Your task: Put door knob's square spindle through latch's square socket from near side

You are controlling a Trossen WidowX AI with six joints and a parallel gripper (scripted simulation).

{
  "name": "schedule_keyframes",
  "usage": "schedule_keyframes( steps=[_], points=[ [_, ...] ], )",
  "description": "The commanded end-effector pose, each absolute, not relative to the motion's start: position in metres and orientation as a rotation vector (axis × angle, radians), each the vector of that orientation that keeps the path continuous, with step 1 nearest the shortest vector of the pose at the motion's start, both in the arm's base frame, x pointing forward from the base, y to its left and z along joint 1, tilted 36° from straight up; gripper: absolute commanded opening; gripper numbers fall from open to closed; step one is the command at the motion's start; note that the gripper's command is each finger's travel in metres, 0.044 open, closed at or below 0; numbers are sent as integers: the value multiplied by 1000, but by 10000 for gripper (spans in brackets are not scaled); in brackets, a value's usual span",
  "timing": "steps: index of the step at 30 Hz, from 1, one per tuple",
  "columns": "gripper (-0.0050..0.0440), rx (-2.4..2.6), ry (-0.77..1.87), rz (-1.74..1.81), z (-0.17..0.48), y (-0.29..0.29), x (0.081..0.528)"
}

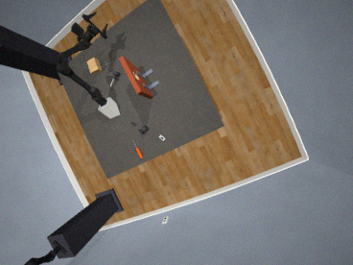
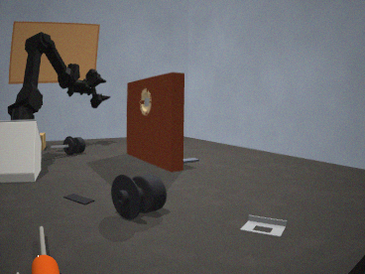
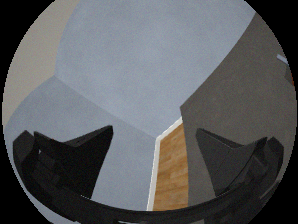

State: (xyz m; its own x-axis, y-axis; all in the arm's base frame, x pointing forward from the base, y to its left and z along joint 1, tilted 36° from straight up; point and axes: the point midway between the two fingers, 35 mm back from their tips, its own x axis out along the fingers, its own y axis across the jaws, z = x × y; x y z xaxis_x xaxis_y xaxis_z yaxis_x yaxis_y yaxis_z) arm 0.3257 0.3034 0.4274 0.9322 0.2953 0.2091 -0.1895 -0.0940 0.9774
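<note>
The red-brown wood panel (image 1: 135, 77) stands upright on the grey mat, with the latch's socket (image 2: 145, 101) in a round hole near its top. The door knob (image 2: 73, 145) is dark, with a grey spindle, and lies on the mat left of the panel; it also shows in the overhead view (image 1: 114, 78). My gripper (image 2: 101, 90) is open and empty. It hangs in the air well above the knob and to the left of the panel (image 2: 156, 120). In the overhead view the gripper (image 1: 97, 25) is near the mat's far corner. The wrist view shows only the open fingers, the floor edge and the background.
The white robot base (image 1: 109, 108) stands on the mat. A tan box (image 1: 93, 65) sits beside it. A second dark knob-like piece (image 2: 138, 195), a flat black piece (image 2: 78, 199), a white plate (image 2: 264, 225) and an orange-handled screwdriver (image 2: 45, 258) lie further out.
</note>
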Motion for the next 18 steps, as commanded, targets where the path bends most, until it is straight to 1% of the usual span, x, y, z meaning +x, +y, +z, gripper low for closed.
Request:
schedule_keyframes(
  steps=[1,7,9,12,14,16,18],
  points=[
    [440,1751,76,460,440,355,279],
    [440,1942,158,508,446,397,197],
    [440,1942,158,508,446,397,197],
    [440,2055,231,512,446,412,146],
    [440,2105,271,507,445,417,122],
    [440,2130,293,503,444,418,110],
    [440,2133,296,503,444,419,108]
  ],
)
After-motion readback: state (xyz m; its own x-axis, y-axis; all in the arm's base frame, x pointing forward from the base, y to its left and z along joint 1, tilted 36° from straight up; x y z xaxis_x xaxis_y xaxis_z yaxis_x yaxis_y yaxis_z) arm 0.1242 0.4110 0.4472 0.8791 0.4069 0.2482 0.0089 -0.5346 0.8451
